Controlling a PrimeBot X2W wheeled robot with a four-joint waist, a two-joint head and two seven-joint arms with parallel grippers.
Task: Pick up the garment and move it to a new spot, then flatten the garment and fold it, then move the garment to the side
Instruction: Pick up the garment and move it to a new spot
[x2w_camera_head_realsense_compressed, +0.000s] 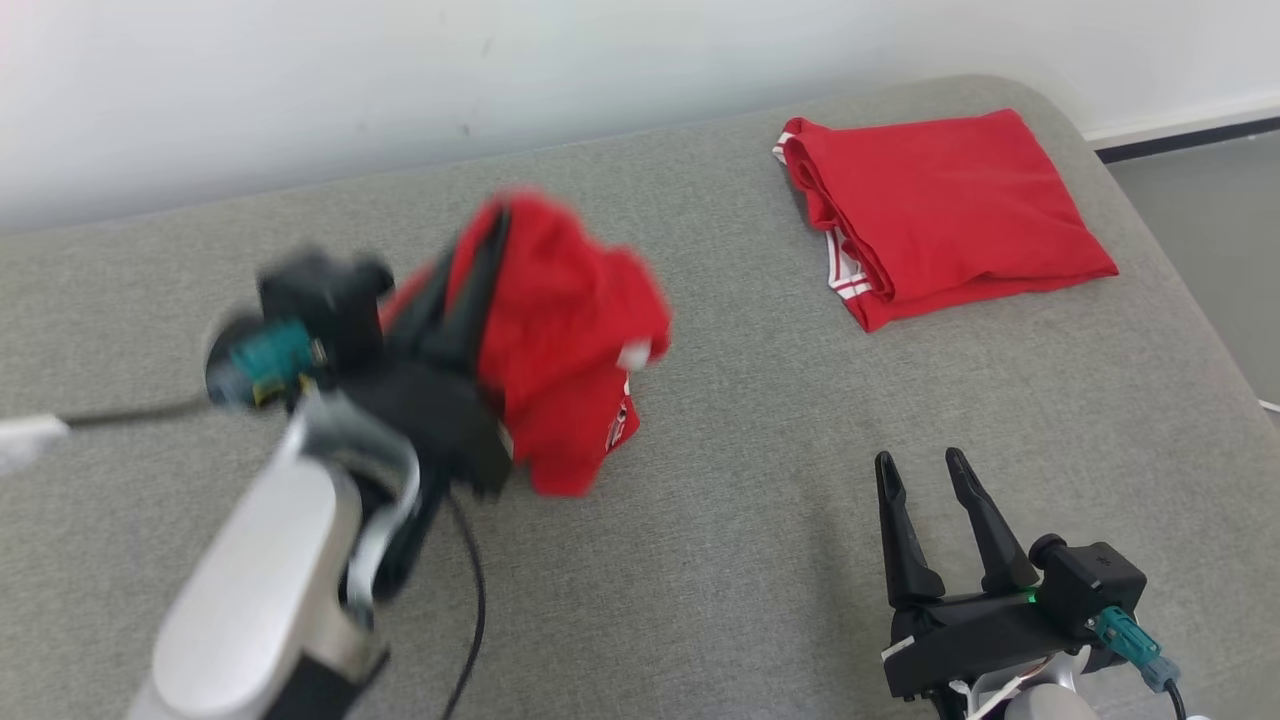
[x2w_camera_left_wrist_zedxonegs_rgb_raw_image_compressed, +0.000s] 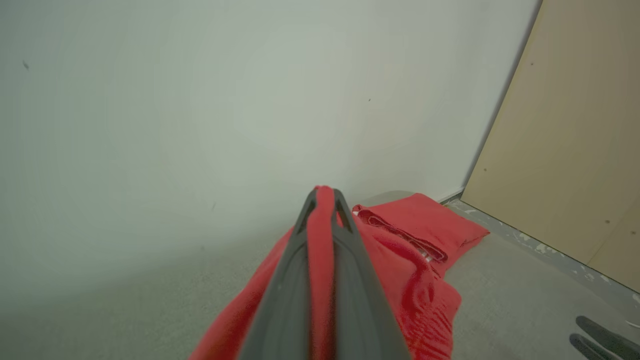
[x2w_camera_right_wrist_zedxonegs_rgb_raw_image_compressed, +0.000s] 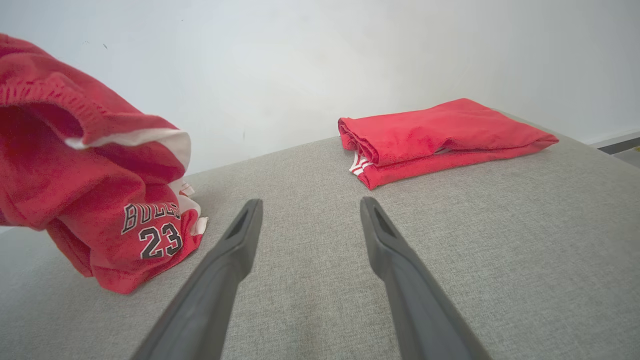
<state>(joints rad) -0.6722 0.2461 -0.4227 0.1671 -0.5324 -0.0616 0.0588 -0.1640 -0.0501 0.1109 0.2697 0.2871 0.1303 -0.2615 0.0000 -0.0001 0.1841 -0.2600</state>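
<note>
A crumpled red garment (x2w_camera_head_realsense_compressed: 565, 340) with white trim and a "BULLS 23" print (x2w_camera_right_wrist_zedxonegs_rgb_raw_image_compressed: 100, 200) hangs bunched above the grey cushioned surface (x2w_camera_head_realsense_compressed: 740, 520), its lower edge close to the fabric. My left gripper (x2w_camera_head_realsense_compressed: 495, 225) is shut on it, and red cloth (x2w_camera_left_wrist_zedxonegs_rgb_raw_image_compressed: 320, 250) fills the gap between its two dark fingers. The arm and cloth look motion-blurred in the head view. My right gripper (x2w_camera_head_realsense_compressed: 920, 462) hovers low at the lower right, open, with nothing between its fingers (x2w_camera_right_wrist_zedxonegs_rgb_raw_image_compressed: 240, 235).
A second red garment (x2w_camera_head_realsense_compressed: 940, 215), folded flat with white stripes at one edge, lies at the far right of the cushion (x2w_camera_right_wrist_zedxonegs_rgb_raw_image_compressed: 440, 135). A white wall (x2w_camera_head_realsense_compressed: 400, 80) runs behind. The cushion's rounded right edge drops to grey floor (x2w_camera_head_realsense_compressed: 1210, 220). A tan panel (x2w_camera_left_wrist_zedxonegs_rgb_raw_image_compressed: 565, 140) stands beyond.
</note>
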